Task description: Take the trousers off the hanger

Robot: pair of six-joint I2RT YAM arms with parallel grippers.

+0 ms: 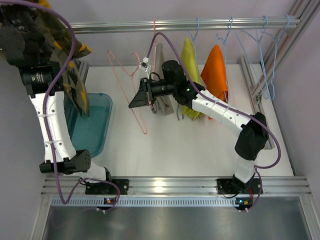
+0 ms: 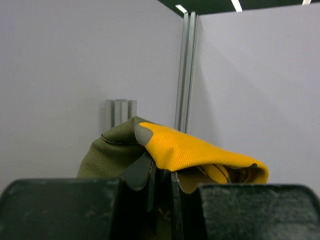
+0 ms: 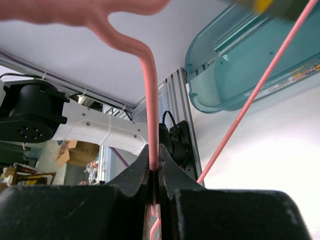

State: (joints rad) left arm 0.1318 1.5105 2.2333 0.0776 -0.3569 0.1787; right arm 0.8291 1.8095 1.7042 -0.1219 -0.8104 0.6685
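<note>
Gripping the camouflage trousers (image 2: 200,150), your left end effector (image 2: 159,175) holds them raised above the teal bin (image 1: 97,127); your right end effector (image 3: 155,172) is clamped on the pink hanger (image 3: 150,100) over the counter (image 1: 200,150).

Matt ribbed cloth on the camouflage trousers (image 2: 200,150); smooth glossy pink hanger (image 3: 150,100); translucent shiny plastic teal bin (image 3: 240,65)

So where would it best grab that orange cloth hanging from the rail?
Probably the orange cloth at its free side edge, coming from the arms' side of the metal rail: it hangs as a flat fold, thin enough to pinch.
</note>
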